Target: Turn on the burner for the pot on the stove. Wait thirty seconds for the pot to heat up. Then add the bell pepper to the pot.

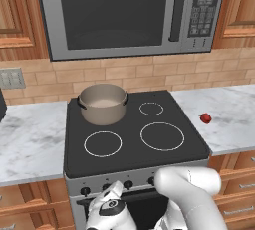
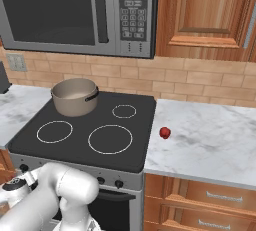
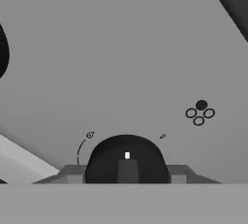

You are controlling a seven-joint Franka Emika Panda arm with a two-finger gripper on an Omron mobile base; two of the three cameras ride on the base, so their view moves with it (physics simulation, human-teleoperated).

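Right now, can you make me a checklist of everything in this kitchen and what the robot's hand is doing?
Surface: stove black glass, white rings; marble counter beside it.
Job's things: pot on back-left ring, looks empty; bell pepper on the counter, right of the stove, apart from the pot.
Clutter: a dark object at the left edge of view, on the counter left of the stove.
Grippers: gripper closed on a black knob on the stove front, one finger each side.
Cables: nothing seen.
Surroundings: microwave above, brick wall, wooden cabinets, wall switch plate.

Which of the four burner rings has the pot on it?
The back-left one: the pot sits over it on the stove, hiding its ring. The front-left, front-right and small back-right rings all lie bare, their white outlines fully visible.
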